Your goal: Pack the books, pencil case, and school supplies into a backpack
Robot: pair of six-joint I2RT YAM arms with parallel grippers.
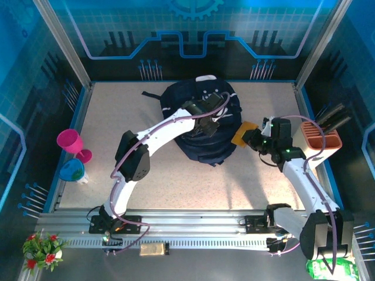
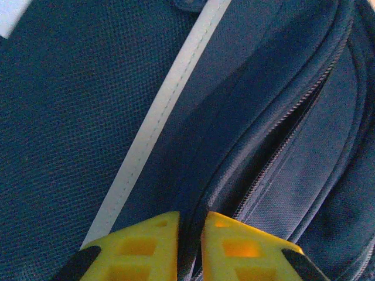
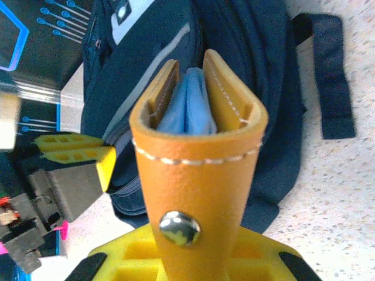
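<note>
**Q:** Backpack (image 1: 202,126): where on the table (image 1: 176,187) does it lie?

**A:** It lies at the middle of the far half, dark navy on the speckled surface. One black strap (image 1: 151,93) trails off to the left.

**Q:** Reading from the left edge, what comes first?

**A:** A pink cup (image 1: 69,142) sits at the left rim, well apart from the backpack. Next, the left arm arches over the backpack. The left pincer (image 2: 190,218) is clenched on a ridge of navy fabric beside the zip (image 2: 281,146), with a white stripe (image 2: 158,111) running to its left.

**Q:** And to the right of the backpack?

**A:** The right pincer (image 1: 255,140) hovers just beside the backpack's right flank. It grasps the orange-yellow piece (image 3: 196,170), a folded leather sleeve with a metal stud. The blue piece (image 3: 187,108) is tucked within the fold. Farther right, near the right rim, stands a beige holder (image 1: 316,140) with black handles.
</note>
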